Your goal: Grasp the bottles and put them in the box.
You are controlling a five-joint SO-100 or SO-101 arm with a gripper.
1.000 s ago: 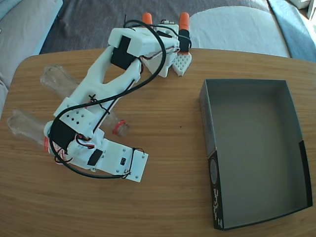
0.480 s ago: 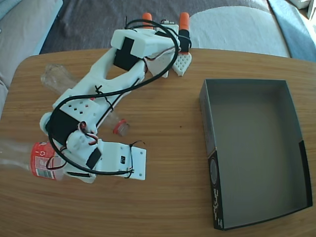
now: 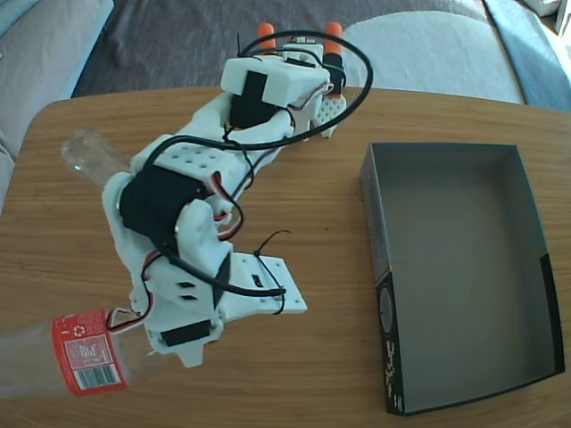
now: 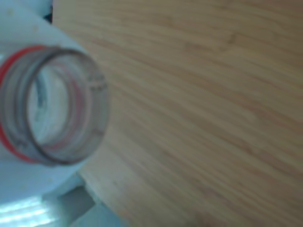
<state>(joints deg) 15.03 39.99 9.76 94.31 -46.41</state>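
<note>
Fixed view: bright daylight, even, coming from upper right where the corner is blown out. Soft shadows under the arm (image 3: 196,241) on the table (image 3: 303,374); inside of the box (image 3: 464,276) is evenly lit w/ a darker left wall. Slight fisheye bend at table edges. Sharp overall. Wrist view: soft, out of focus throughout; bottle (image 4: 49,106) mouth v. close, blurry; wood grain smeared, washed-out bluish glare at bottom left.

wood-grain worktop (image 3: 312,223) with rounded corners, grey cushions (image 3: 428,45) just behind its far edge, dark grey fabric (image 3: 169,40) between cushions beyond worktop
</note>
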